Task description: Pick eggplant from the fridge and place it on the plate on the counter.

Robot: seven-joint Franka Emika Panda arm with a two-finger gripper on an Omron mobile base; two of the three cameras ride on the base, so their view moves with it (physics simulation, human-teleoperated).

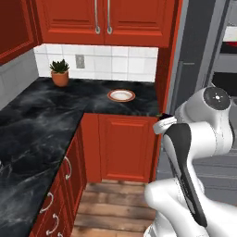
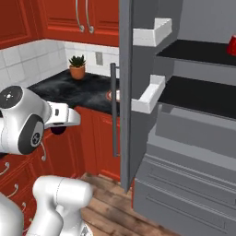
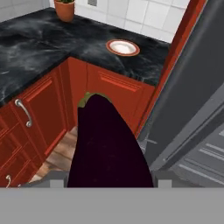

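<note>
Lengthwise, eggplant (image 3: pixel 107 144) in tool (image 3: pixel 109 181) points stem-first toward plate (image 3: pixel 123 47)

The eggplant (image 3: pixel 107 144) is a very dark purple, close to black, with a dull olive-green cap at its far end. The plate (image 3: pixel 123 47) is white inside a reddish-brown rim. The counter (image 1: pixel 41 125) is glossy black marble streaked with pale grey veins. Beneath it the cabinet fronts (image 1: pixel 127 148) are deep red with silver handles, like the upper cupboards (image 1: pixel 102 21). The backsplash tiles (image 1: pixel 115 62) are white. A terracotta pot (image 1: pixel 60 78) carries a green plant. The fridge (image 2: pixel 184 152) is grey with black shelves and white door bins (image 2: pixel 150 94); a red object (image 2: pixel 232 46), perhaps a can, sits at the frame edge. The floor (image 1: pixel 111 208) is brown wood planks.
</note>
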